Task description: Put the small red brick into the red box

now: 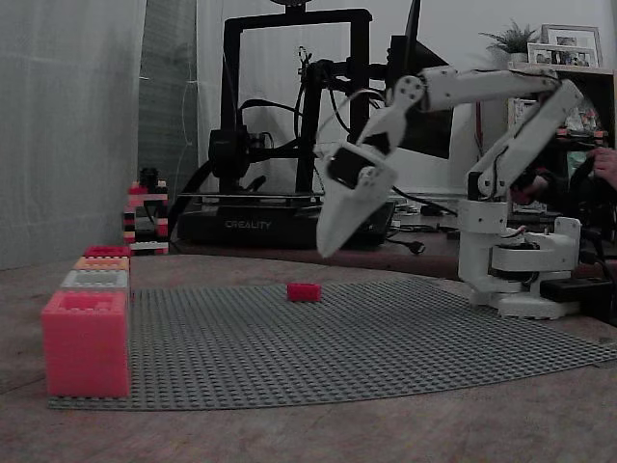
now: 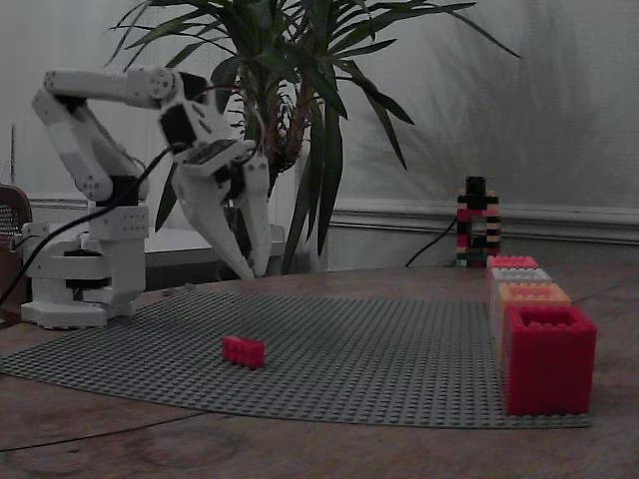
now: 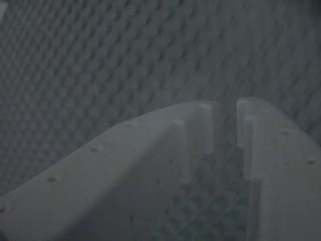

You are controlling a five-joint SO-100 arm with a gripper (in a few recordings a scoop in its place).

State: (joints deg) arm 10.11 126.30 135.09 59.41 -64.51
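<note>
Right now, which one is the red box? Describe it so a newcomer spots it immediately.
Find the grey studded baseplate and the row of four brick-built boxes along one edge. The red box is at the row's far end, nearest the red-and-black brick stack. It shows as a low deep-red strip, unlike the pinkish-red box at the near end.
</note>
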